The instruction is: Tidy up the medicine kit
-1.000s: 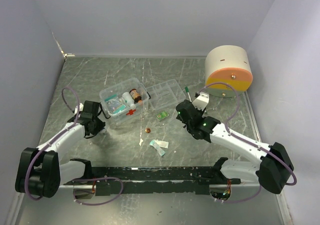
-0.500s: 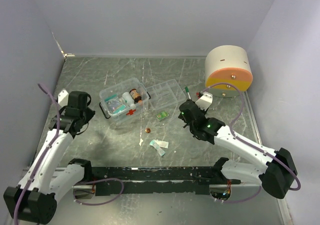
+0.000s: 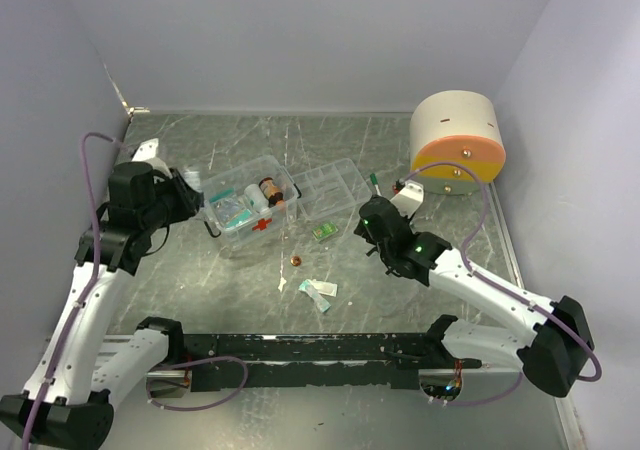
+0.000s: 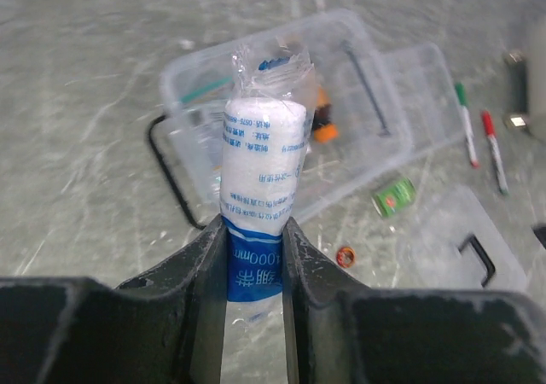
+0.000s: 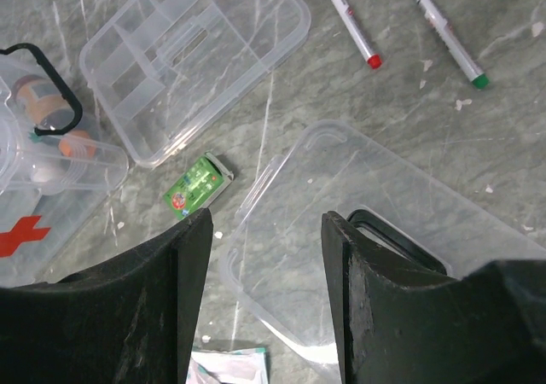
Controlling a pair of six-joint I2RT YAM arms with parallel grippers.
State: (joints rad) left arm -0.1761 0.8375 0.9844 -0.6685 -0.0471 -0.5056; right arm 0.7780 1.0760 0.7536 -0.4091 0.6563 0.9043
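From above, you see the left gripper (image 3: 190, 202) raised just left of the medicine kit (image 3: 245, 206), a clear box with a red cross, left of centre on the table. Its divided tray insert (image 3: 325, 184) lies out beside it on the right. The right gripper (image 3: 372, 220) hovers further right, nearer you than the cream and orange drum (image 3: 457, 140) in the far right corner. In the left wrist view, the jaws are clamped on the blue-labelled lower end of a wrapped white bandage roll (image 4: 261, 166). Most of the roll stands free beyond the fingers, with the open kit past it. In the right wrist view, the right gripper is spread wide and holds nothing. It is poised over a clear lid (image 5: 358, 188), with a small green packet (image 5: 198, 183) and two marker pens (image 5: 350, 17) lying loose nearby. The roll is pinched only at its end and through slick wrapping, so it could well slip or pivot as you carry it over. The kit already holds items, so a low or off-centre drop may snag the rim and shove the light box. Picking up the lid before the insert is seated would likely block the order.
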